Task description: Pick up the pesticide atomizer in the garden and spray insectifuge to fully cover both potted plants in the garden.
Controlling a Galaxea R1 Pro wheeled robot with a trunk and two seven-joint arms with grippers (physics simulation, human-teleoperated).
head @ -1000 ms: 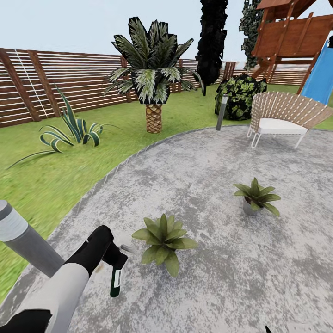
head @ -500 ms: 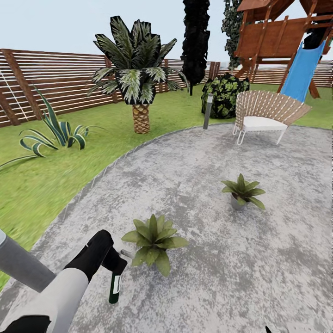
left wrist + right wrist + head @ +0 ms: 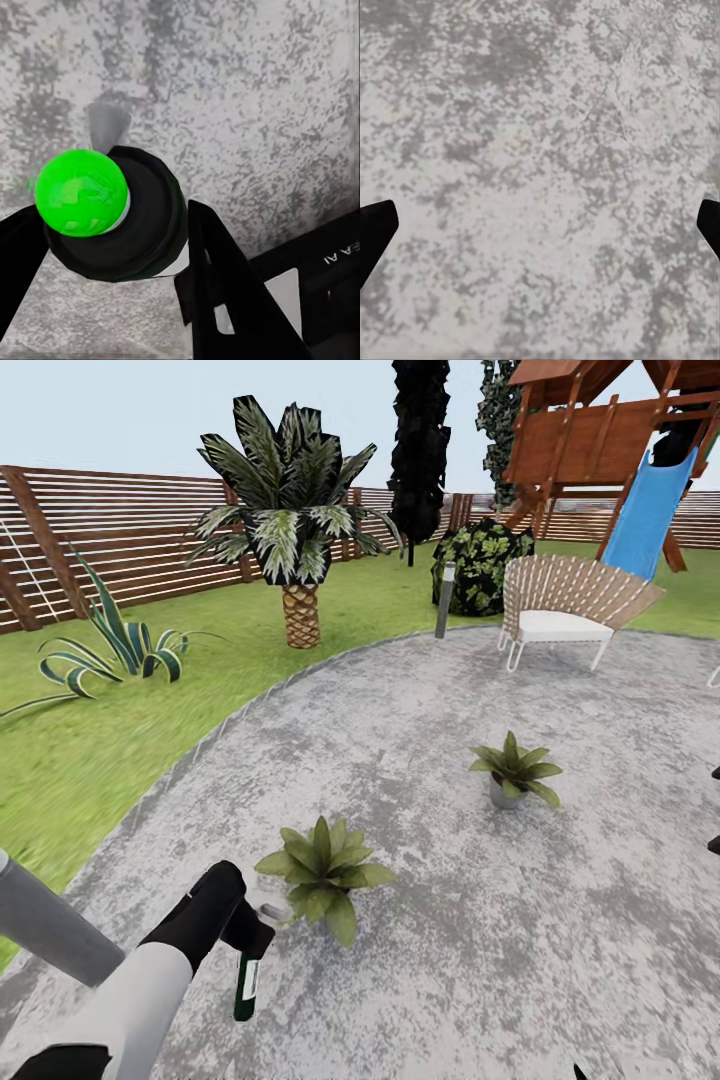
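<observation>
Gripping pesticide atomizer [image 3: 247,978] at lower left of head frame: left pincer [image 3: 243,925] closed on dark bottle, bottle hanging down over grey stone patio [image 3: 420,740], pale label visible. Left wrist view: bottle [image 3: 124,214] clamped between black fingers [image 3: 217,277], green marker on top. Just right of bottle: nearer potted plant [image 3: 322,860] on patio. Farther right, mid-frame: second potted plant [image 3: 515,770] in grey pot. Right wrist view: right pincer [image 3: 540,225] spread wide, black fingertips [image 3: 373,229] at frame edges, bare patio between.
</observation>
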